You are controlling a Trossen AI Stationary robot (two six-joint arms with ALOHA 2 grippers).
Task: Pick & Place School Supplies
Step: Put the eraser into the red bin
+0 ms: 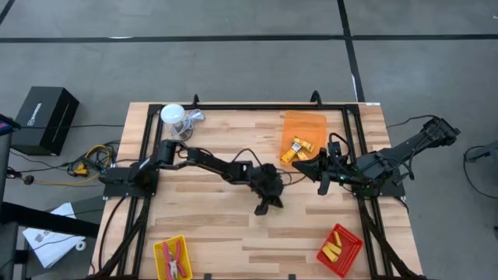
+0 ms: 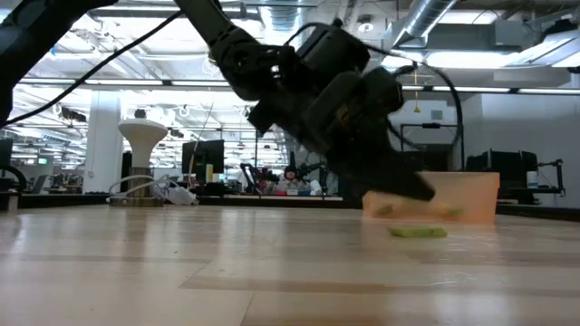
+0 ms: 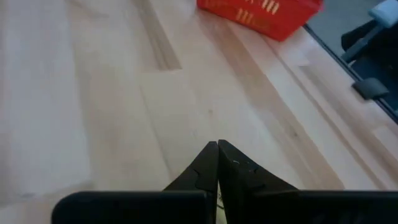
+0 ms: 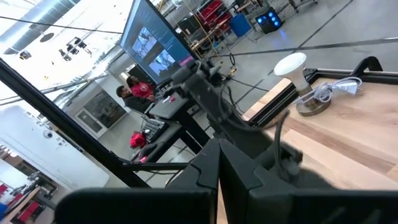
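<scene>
Several yellow school supplies (image 1: 298,148) lie in the orange tray (image 1: 305,124) at the far right. One yellow-green piece (image 2: 417,232) lies flat on the table in front of that tray. Yellow sticks (image 1: 334,247) lie in the red tray (image 1: 352,250), and red-handled pliers (image 1: 175,260) in the yellow tray (image 1: 159,250). My left gripper (image 1: 268,206) hangs shut over the table's middle, slanting down toward the red tray (image 3: 261,15), with nothing visible between its fingertips (image 3: 217,146). My right gripper (image 1: 305,163) is shut and held level above the table beside the orange tray's near edge.
A white round cup-like object with a silvery part (image 1: 175,117) stands at the far left corner. Black frame rails (image 1: 354,140) run along the table's sides. Bare wood (image 1: 218,218) lies between the yellow and red trays.
</scene>
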